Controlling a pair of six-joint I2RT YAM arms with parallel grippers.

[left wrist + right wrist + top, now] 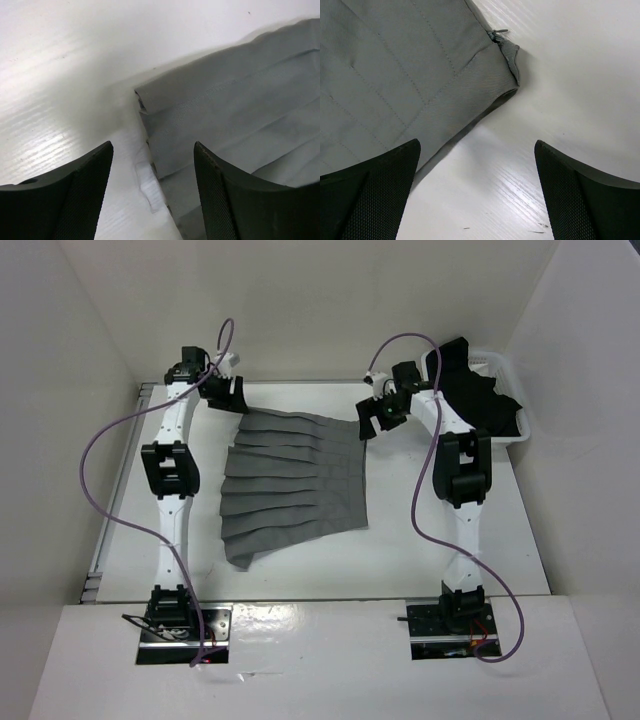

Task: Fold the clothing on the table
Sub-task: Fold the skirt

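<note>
We see the left gripper (pixel 152 146) with fingers apart and holding nothing, straddling the far-left pleated corner of the grey skirt (pixel 295 480). The right gripper (pixel 476 142) is spread wide and empty, over the far-right waistband (pixel 465 100) corner by the zipper (pixel 496 34). The skirt lies flat mid white table (pixel 400 560). A black garment (pixel 480 400) sits in the white bin (pixel 523 437), far right.
</note>
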